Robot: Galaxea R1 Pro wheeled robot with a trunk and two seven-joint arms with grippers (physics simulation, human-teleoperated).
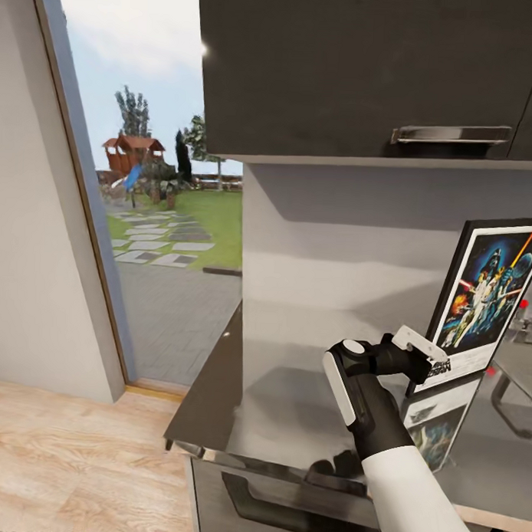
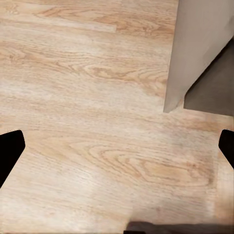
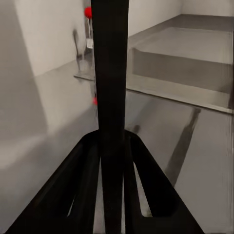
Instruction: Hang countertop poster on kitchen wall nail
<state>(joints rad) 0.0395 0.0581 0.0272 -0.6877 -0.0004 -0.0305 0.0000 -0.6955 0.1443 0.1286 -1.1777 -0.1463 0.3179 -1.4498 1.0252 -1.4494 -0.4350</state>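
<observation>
The poster [image 1: 487, 297] stands upright at the right of the dark glossy countertop [image 1: 292, 390], tilted back toward the pale wall. Its lower edge meets its own reflection in the slab. My right gripper [image 1: 425, 356] is shut on the poster's lower left corner. In the right wrist view the poster's black frame edge [image 3: 109, 73] runs straight up from between the closed fingers [image 3: 87, 170]. My left gripper [image 2: 119, 146] hangs open over the wooden floor, with one dark fingertip [image 2: 9, 151] at each side of that view. The wall nail is out of view.
A black upper cabinet [image 1: 365, 70] with a metal handle [image 1: 451, 134] overhangs the countertop. A recessed sink [image 3: 185, 58] lies beyond the poster. At the left, a tall glass opening [image 1: 168, 216] looks onto a garden. Wooden floor [image 1: 67, 458] lies below, with cabinet fronts [image 1: 288, 497] under the slab.
</observation>
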